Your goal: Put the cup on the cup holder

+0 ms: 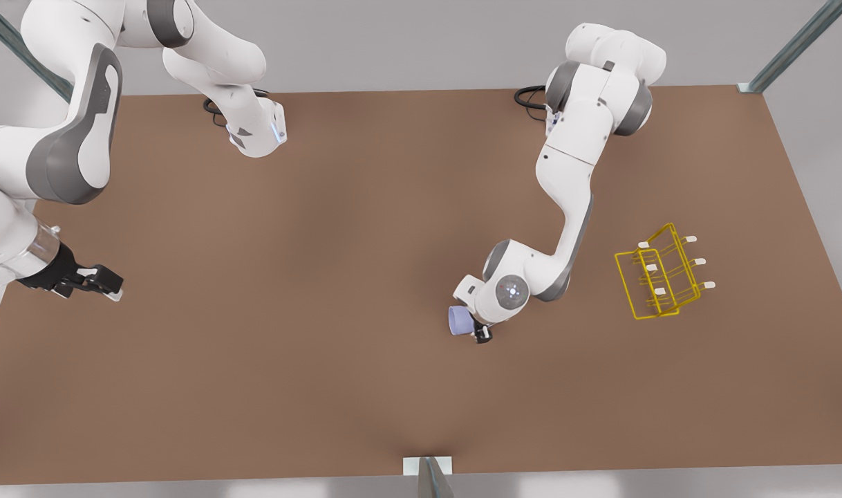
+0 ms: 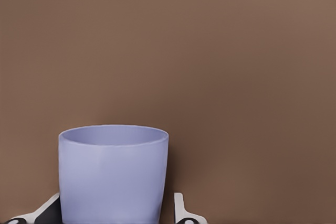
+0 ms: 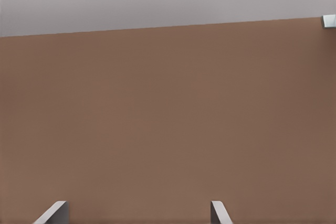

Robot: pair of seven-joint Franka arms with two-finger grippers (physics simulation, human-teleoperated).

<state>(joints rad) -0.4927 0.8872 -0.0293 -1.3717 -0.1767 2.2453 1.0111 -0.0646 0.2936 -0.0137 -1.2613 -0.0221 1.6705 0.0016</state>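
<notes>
A lavender-blue cup (image 1: 457, 321) sits between the fingers of the left gripper (image 1: 471, 328) near the middle of the brown table (image 1: 324, 277), the arm folded low over it from the front view's right. The left wrist view shows the tumbler (image 2: 113, 174) with its open mouth toward the top of the picture and a pale fingertip (image 2: 181, 211) close on either side of its wall; the jaws appear to be pinching the cup across its body, though actual contact is hard to confirm. Gripping the wall rather than the rim would leave the mouth free, a sensible hold if the cup is to be slid over a prong.

The yellow wire cup holder (image 1: 659, 273) stands well apart, toward the front view's right, its white-capped prongs bare. Judging by that, the carry is not yet done and the cup would need to be turned mouth-first onto a cap.

The right gripper (image 1: 99, 282) waits at the front view's left edge, clear of the work; the right wrist view shows its fingertips (image 3: 55, 212) spread wide over bare table.
</notes>
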